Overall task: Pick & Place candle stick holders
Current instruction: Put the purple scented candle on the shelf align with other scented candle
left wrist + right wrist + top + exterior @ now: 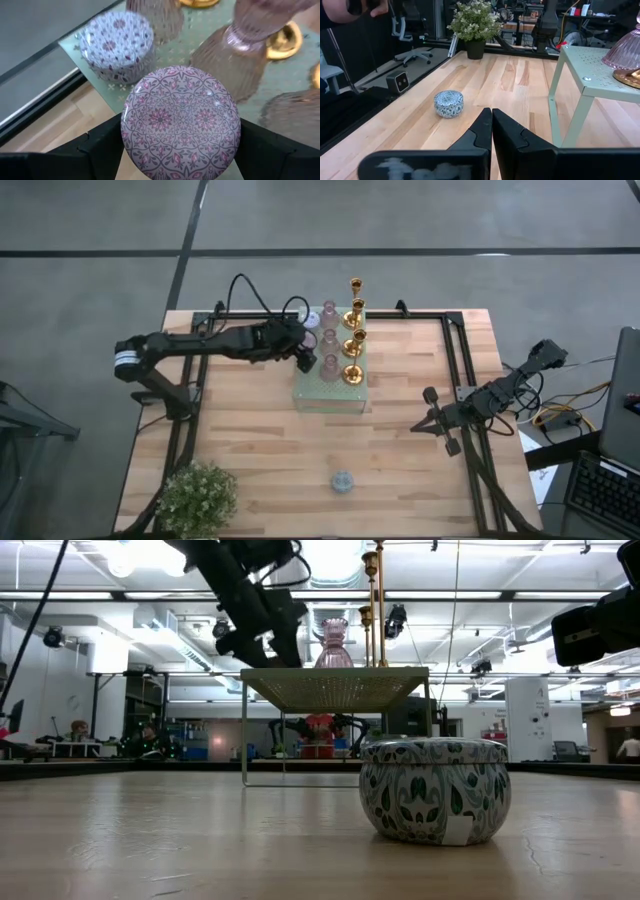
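Pale wooden table (260,450) under a bright workshop; left tool (181,135) grips a patterned tin (180,122) over the stand's edge, right tool (491,127) closed, well apart.

No words, numbers, brand names or signs are showing clearly enough to read in any view. The round tin (181,122) close to the left wrist camera is showing only a flower and swirl pattern, and the second tin (118,46) behind it is showing the same kind of pattern. The tin (434,789) on the counter (200,830) in the low view is showing leaf shapes, and a small pale sticker is sitting low on its side, but nothing on that sticker can be made out.
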